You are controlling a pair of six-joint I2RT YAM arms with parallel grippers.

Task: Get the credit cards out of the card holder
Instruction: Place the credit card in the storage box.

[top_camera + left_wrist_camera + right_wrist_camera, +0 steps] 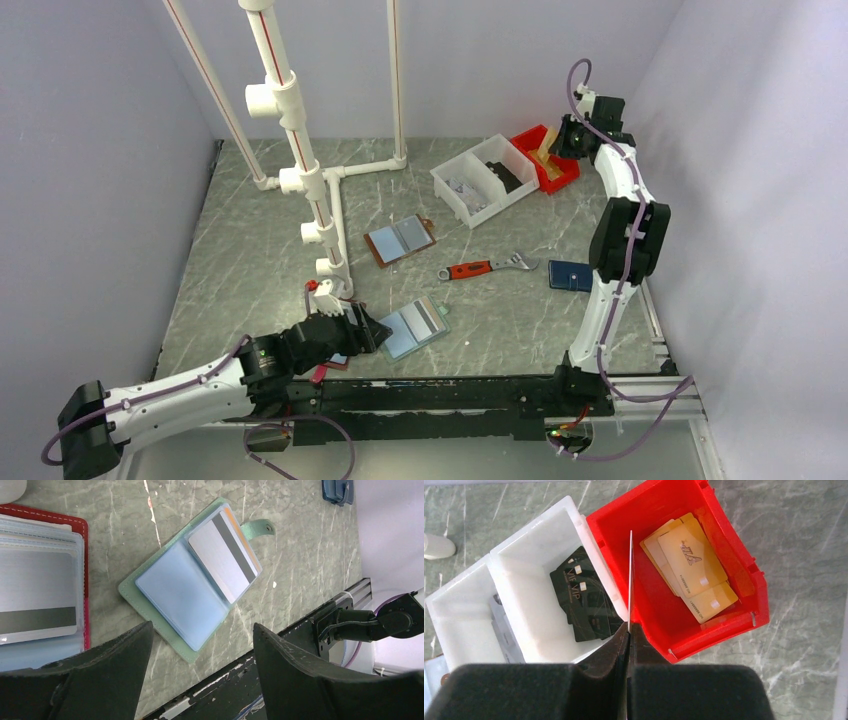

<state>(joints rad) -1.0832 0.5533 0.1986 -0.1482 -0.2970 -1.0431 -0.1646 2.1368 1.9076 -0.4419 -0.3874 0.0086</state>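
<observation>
The card holder lies open near the table's front edge, with mint-green edges and blue-grey panels. Its right panel holds a silver card with a dark stripe, and an orange card edge peeks out behind it. My left gripper is open and empty, its jaws apart just over the holder's near corner. My right gripper is shut on a thin card seen edge-on, held above the red bin.
Tan cards lie in the red bin and dark cards in the white bin. A maroon-edged folder lies under my left arm. A brown-edged folder, a wrench, a navy case and a PVC pipe frame stand around.
</observation>
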